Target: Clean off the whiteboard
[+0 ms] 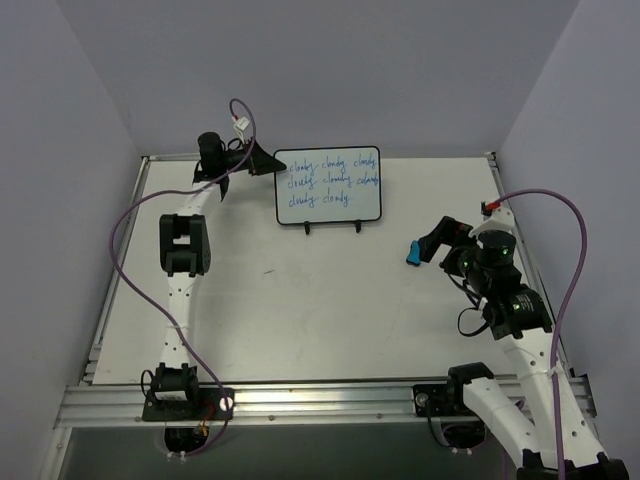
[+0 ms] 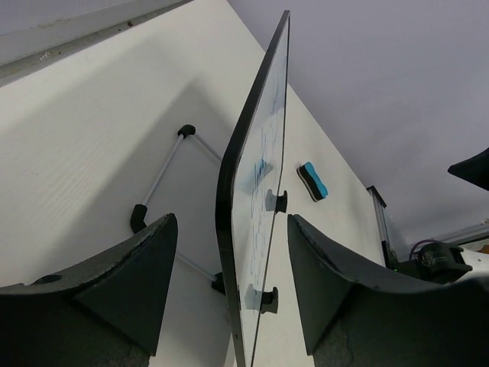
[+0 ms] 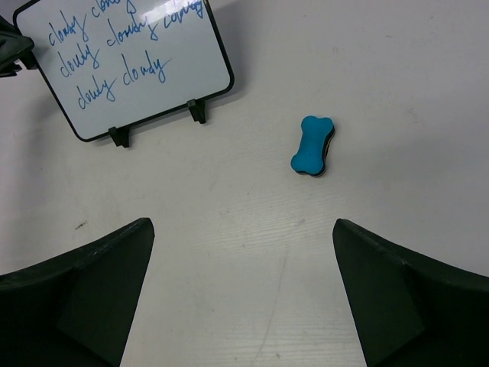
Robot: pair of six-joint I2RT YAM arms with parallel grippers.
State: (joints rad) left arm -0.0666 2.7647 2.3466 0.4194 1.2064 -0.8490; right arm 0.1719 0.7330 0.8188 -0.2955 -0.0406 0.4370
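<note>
The table (image 1: pixel 300 310) was a flat, matte white sheet framed by metal rails. At its far middle the whiteboard (image 1: pixel 328 185) stood nearly upright, long side running left to right, a glossy white panel in a thin black frame with rounded corners. It carried three lines of blue handwriting, none of it wiped yet.

The left gripper (image 1: pixel 268 163) was at the board's left end. From its wrist camera we saw the board's thin edge (image 2: pixel 229 229) between the two dark, rough fingers, with a gap on each side. So those jaws were parted and gripped nothing.

The right gripper (image 3: pixel 243 252) hung over bare table towards the right side, its jaws spread wide and empty.

A thin wire stand (image 2: pixel 164 172) with small black clips propped the board from behind.

The eraser (image 3: pixel 312 145) was smallest: a bone-shaped block, blue on top over a dark layer, lying flat. It lay just ahead of the right jaws and a little to their right, well apart from the board. Its long axis pointed roughly away from the wrist, so we judged those jaws could close across its narrow waist. The right arm was plainly the nearer one.
</note>
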